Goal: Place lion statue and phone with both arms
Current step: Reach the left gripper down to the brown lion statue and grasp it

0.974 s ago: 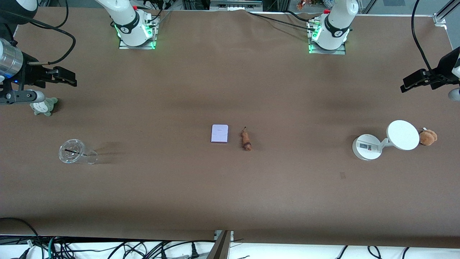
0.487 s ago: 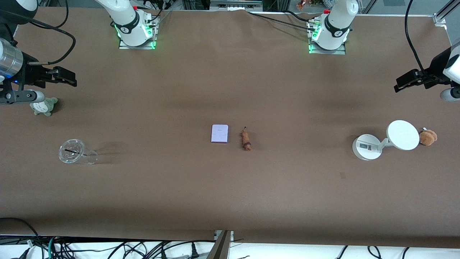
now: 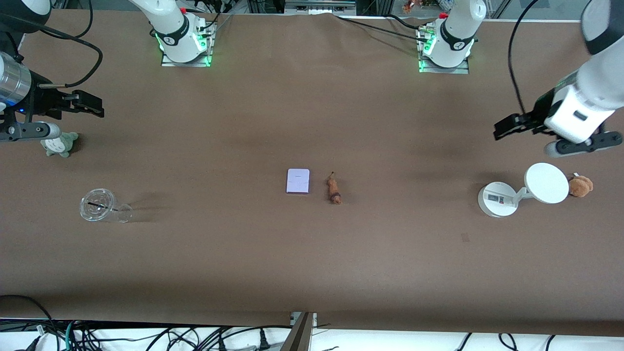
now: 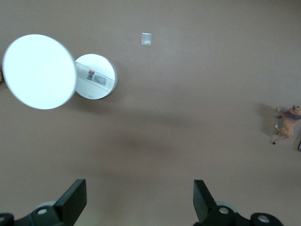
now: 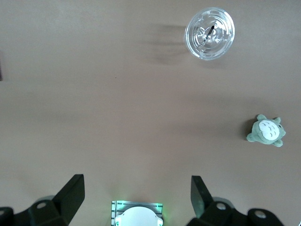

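Observation:
The phone [image 3: 298,181], a flat pale lavender rectangle, lies at the table's middle. The lion statue [image 3: 334,190], a tiny orange-brown figurine, lies beside it toward the left arm's end; it also shows in the left wrist view [image 4: 288,123]. My left gripper [image 3: 498,133] is open and empty, up in the air over bare table by the white device; its jaws [image 4: 138,200] stand wide apart. My right gripper [image 3: 99,108] is open and empty, held over the right arm's end of the table near the grey-green plush; the right wrist view shows it [image 5: 136,193] holding nothing.
A white round-based device with a disc [image 3: 546,183] and a fuzzy brown plush [image 3: 581,185] sit toward the left arm's end. A grey-green plush [image 3: 59,144] and a clear lidded cup [image 3: 99,205] standing upright sit toward the right arm's end.
My left arm has swung in from the table's end toward the middle, and its gripper is now over the table by the white device. The right arm has not moved.

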